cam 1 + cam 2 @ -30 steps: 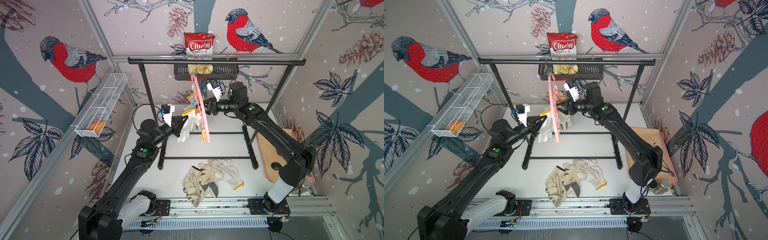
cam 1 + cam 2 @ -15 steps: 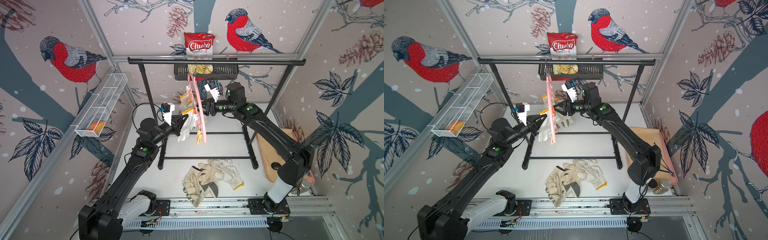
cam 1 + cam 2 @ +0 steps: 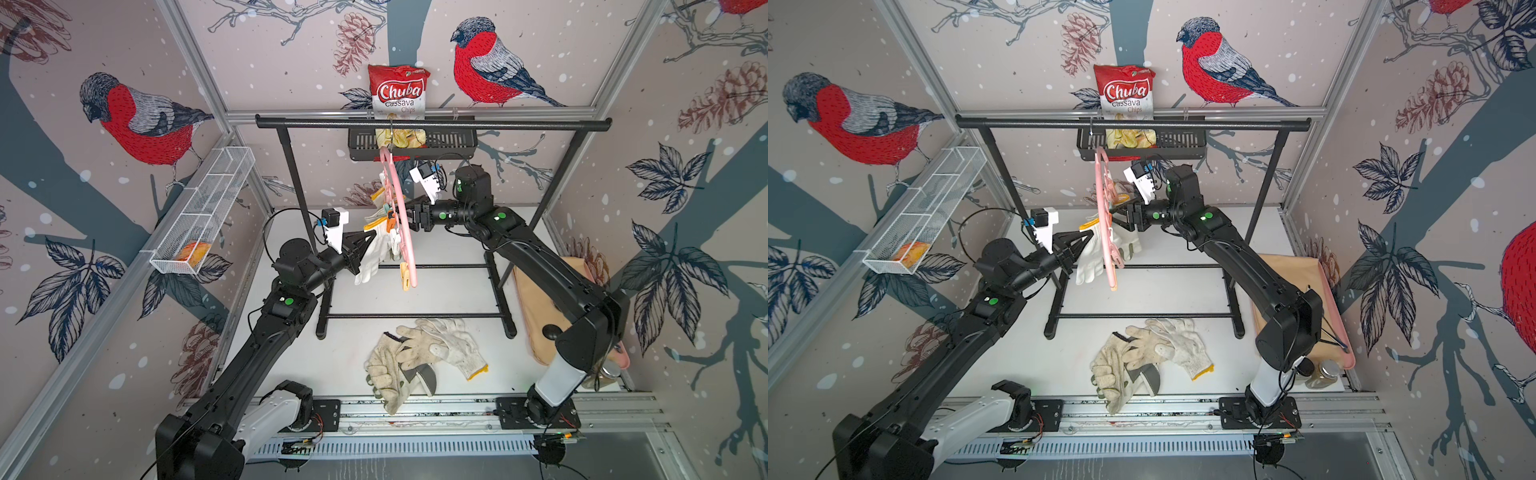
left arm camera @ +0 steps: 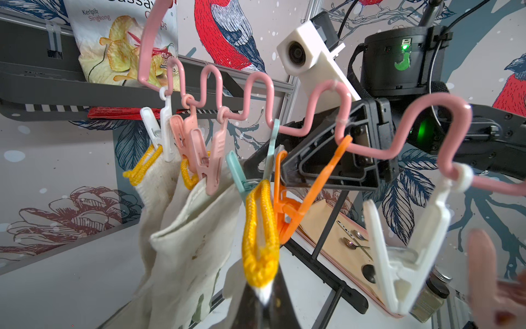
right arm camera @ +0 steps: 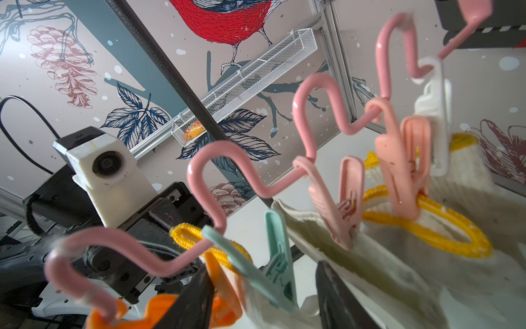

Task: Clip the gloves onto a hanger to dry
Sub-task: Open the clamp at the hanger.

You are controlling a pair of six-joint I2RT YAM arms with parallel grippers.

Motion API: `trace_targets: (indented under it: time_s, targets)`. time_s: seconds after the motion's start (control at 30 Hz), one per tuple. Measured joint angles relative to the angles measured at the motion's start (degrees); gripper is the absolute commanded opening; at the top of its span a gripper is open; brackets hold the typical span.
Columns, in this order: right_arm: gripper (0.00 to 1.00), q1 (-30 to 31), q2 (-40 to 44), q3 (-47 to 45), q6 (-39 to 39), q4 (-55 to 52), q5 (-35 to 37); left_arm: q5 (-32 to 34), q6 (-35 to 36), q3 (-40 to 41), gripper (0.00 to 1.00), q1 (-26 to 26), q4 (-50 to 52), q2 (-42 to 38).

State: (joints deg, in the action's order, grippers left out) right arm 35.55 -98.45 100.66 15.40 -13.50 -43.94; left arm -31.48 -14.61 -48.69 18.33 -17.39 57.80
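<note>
The pink hanger [image 3: 406, 232] [image 3: 1103, 216] hangs by its hook from the rack bar. On its clothespins hang a knit glove [image 4: 158, 185] and a canvas glove [image 4: 193, 242]. My left gripper [image 3: 371, 237] [image 3: 1089, 237] [image 4: 264, 303] is shut on another knit glove [image 3: 371, 259] just below its yellow cuff [image 4: 260, 236], and the cuff's top reaches the teal clothespin [image 4: 242, 182]. My right gripper [image 3: 409, 216] [image 3: 1121, 216] [image 5: 264, 302] comes from the opposite side, its jaws open on either side of the teal clothespin [image 5: 274, 265]. Several more gloves [image 3: 424, 361] [image 3: 1150, 353] lie heaped on the table.
The black garment rack [image 3: 432, 124] spans the back, with a black basket [image 3: 411, 143] holding a chips bag [image 3: 399, 93]. A white wire basket [image 3: 203, 212] is on the left wall. A pink tray [image 3: 1345, 332] and a jar [image 3: 1325, 372] sit at the right.
The hanger swayed slightly left and came partly back; my right wrist shifted slightly left. My left gripper stays where it was with the glove's cuff in it.
</note>
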Motion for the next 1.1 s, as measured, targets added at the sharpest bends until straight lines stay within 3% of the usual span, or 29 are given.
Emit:
trace_targets:
  time_s: [0.33, 0.63, 0.83, 1.1]
  targets:
    - [0.69, -1.9, 7.4, -7.8, 0.9, 0.6, -0.6, 0.1, 0.0, 0.3, 0.00, 0.0, -0.1, -0.3]
    - [0.68, -3.8, 13.8, -15.0, 1.1, 1.7, 0.1, 1.7, -0.5, 0.2, 0.00, 0.0, -0.1, -0.2]
    - [0.62, -4.5, 15.3, -16.8, 1.4, 2.6, 4.7, 3.8, -0.4, -2.0, 0.00, 0.0, 1.2, 0.6]
    - [0.62, -4.2, 18.1, -21.4, 1.8, 5.0, 11.0, 7.7, 0.0, -5.1, 0.00, 0.0, 2.3, 2.4]
